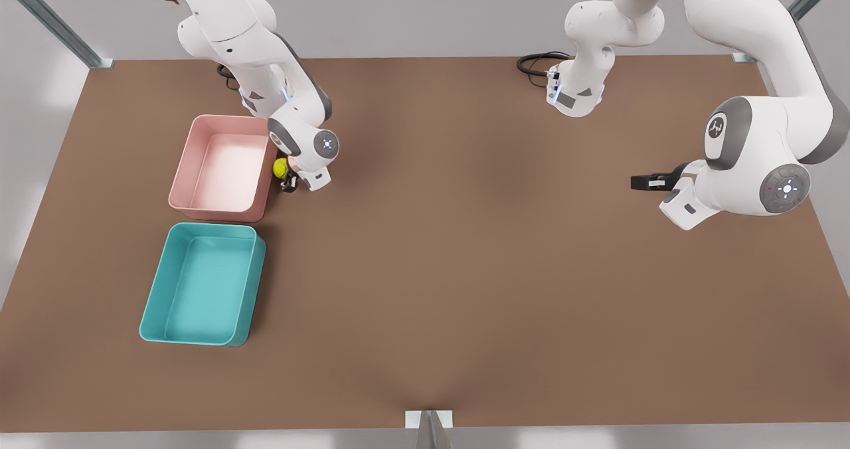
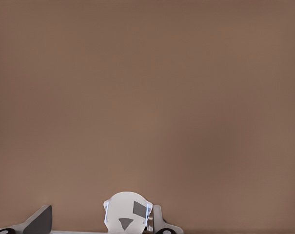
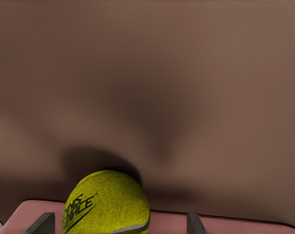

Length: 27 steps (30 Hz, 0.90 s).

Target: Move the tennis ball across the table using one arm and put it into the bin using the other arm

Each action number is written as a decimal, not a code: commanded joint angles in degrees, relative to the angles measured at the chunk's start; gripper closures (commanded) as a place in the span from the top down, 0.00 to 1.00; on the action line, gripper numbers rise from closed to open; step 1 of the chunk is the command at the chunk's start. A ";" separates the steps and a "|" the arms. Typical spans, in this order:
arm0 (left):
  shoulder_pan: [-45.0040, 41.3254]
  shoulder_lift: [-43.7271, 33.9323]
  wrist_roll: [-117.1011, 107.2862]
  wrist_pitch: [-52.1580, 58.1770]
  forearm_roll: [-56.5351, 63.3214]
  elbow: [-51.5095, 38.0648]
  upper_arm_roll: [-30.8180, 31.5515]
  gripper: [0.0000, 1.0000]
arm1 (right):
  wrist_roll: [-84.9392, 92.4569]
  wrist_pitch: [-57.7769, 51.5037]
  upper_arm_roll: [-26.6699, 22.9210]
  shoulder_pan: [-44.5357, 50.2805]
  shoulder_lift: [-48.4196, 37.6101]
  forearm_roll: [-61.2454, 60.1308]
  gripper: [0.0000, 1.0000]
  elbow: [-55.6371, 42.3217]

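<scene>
In the front view, the right gripper [image 1: 290,182] sits low beside the middle of the pink tub's right wall, on the front view's left, with the tennis ball [image 1: 280,167] right against it, just beside the pink tub's wall and above the brown table [image 1: 465,269]. The teal bin [image 1: 202,283] lies just in front of the pink tub and holds nothing. On the front view's right, the left gripper [image 1: 647,182] waits well apart from the ball, its dark fingers pointing toward the middle of the table; whether they are spread or closed cannot be told. The left wrist view looks down on bare table with part of a white arm base [image 2: 127,214] at its edge. In the right wrist view, the tennis ball [image 3: 108,204] fills the space between two spread fingertips [image 3: 40,224], which stand wide of it, with the pink tub's rim [image 3: 225,222] close by; no firm grip can be seen. By my reading, the ball has crossed the table and reached the receiving arm, but the lift and the drop into the teal bin are left.
</scene>
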<state>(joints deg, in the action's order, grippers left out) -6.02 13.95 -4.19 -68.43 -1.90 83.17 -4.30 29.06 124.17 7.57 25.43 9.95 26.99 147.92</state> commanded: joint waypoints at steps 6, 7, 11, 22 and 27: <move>-0.13 0.29 -0.21 0.05 0.06 -0.02 0.00 1.00 | 1.26 0.37 1.57 0.06 -0.02 -0.10 1.00 0.79; -0.13 0.29 -0.21 0.05 0.06 -0.02 0.00 1.00 | 1.17 0.37 1.66 0.06 -0.02 -0.10 1.00 0.88; -0.13 0.29 -0.21 0.05 0.06 -0.11 0.00 1.00 | 1.17 0.37 2.10 0.06 -0.11 -0.10 1.00 1.14; -0.13 0.38 -0.21 0.05 0.06 -0.02 0.00 1.00 | 0.82 2.92 2.01 -0.38 -1.86 -0.19 1.00 4.83; -0.13 0.38 -0.21 0.05 0.06 -0.02 0.00 1.00 | -1.38 5.82 2.01 -0.29 -1.95 -0.10 1.00 6.33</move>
<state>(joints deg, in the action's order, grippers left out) -6.16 14.39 -4.37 -68.41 -1.87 83.17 -4.31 29.23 128.10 9.58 25.12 8.04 26.93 154.17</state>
